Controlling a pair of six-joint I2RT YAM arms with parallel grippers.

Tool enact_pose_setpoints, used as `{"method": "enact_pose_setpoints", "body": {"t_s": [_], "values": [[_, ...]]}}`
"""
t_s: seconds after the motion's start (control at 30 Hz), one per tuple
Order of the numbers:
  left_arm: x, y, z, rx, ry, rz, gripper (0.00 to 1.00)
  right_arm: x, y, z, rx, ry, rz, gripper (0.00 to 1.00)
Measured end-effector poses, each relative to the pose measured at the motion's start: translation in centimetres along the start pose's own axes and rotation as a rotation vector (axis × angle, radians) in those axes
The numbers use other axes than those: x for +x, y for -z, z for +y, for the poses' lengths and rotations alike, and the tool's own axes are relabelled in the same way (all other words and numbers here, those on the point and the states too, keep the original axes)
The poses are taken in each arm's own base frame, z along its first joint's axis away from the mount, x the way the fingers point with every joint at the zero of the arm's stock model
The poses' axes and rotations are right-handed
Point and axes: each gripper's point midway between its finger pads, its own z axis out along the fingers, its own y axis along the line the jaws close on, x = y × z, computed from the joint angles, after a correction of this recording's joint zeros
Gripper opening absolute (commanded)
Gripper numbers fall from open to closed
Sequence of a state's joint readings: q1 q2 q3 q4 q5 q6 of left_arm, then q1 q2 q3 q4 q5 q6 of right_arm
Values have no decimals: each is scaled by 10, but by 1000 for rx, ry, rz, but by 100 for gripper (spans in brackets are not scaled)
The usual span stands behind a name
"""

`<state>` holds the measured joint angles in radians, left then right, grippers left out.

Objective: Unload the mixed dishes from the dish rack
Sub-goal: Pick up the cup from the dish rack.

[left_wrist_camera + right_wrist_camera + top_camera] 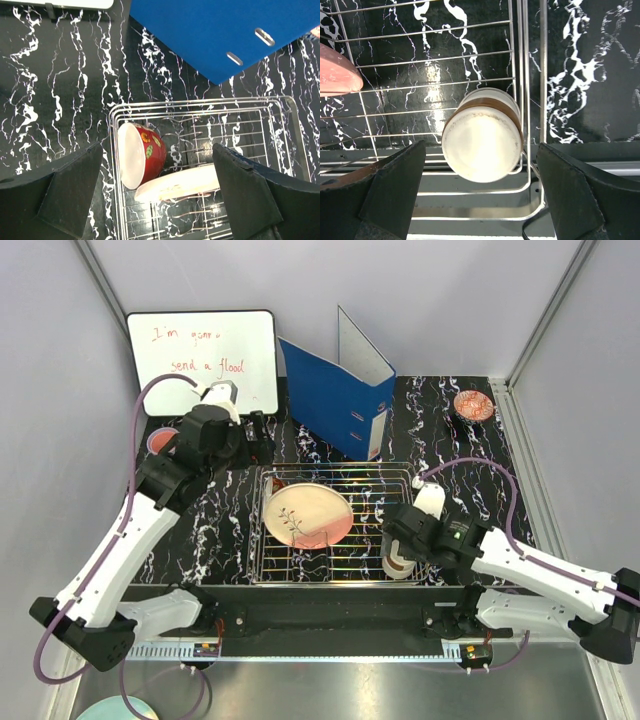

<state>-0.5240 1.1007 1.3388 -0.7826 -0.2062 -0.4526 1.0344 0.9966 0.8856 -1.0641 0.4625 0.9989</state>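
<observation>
The right claw (pixel 480 150) hangs wide open, holding nothing, its two fingers standing either side of the cup (pixel 482 132) and apart from it. The cup sits in the near right corner of the rack (pixel 543 60), touching or just beside the right wall wires. A round cream face with a brown band behind it is turned up toward the wrist camera; I cannot tell whether that face is mouth or base.

The step in hand looks to be the pick of this cup. To do it well, the claw should come straight down, centred on the brown band. The outer finger needs care: it seems to have very little room between cup and wall, so a slight shift toward the rack's middle, or a turn of the wrist, would probably keep it off the wires. Close gently, and lift straight up until the cup is above the wall before carrying it to the table (pixel 420 410).

Further out, the plate (pixel 307 515) lies in the rack's left half, well apart from the cup. The left claw (pixel 157 147) is also wide open and empty, above a red bowl (pixel 142 155) that stands on edge in the far left corner, against the plate. It had best wait there, I judge, so the arms do not crowd.
</observation>
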Motion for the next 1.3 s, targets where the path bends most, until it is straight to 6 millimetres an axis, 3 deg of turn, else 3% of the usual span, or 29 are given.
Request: {"method": "enact_pose_setpoints", "body": {"t_s": [0.3, 0.37, 0.4, 0.7, 0.73, 0.8, 0.83, 1.0, 1.2, 1.3], "values": [[4, -1, -2, 4, -7, 10, 95, 13, -21, 6, -11, -21, 14, 99], [5, -2, -2, 4, -8, 12, 95, 15, -24, 7, -13, -22, 16, 95], [7, -2, -1, 4, -9, 15, 95, 15, -25, 8, -14, -22, 16, 85], [14, -6, 1, -4, -13, 31, 95, 17, -24, 4, -14, -38, 13, 38], [14, -6, 1, -4, -13, 31, 95, 16, -23, 3, -14, -42, 12, 30], [14, -6, 1, -3, -13, 30, 95, 15, -20, -1, -7, -41, 7, 4], [14, -6, 1, -4, -13, 30, 95, 14, -18, -1, -7, -41, 5, 0], [13, -4, 1, -4, -12, 24, 95, -18, 17, 8, -121, -78, -93, 0], [7, 0, -4, 32, -3, -6, 99, -109, 114, 26, -448, -196, -439, 0], [9, 7, -22, 160, 11, -35, 99, -139, 141, 33, -529, -224, -573, 0]]}}
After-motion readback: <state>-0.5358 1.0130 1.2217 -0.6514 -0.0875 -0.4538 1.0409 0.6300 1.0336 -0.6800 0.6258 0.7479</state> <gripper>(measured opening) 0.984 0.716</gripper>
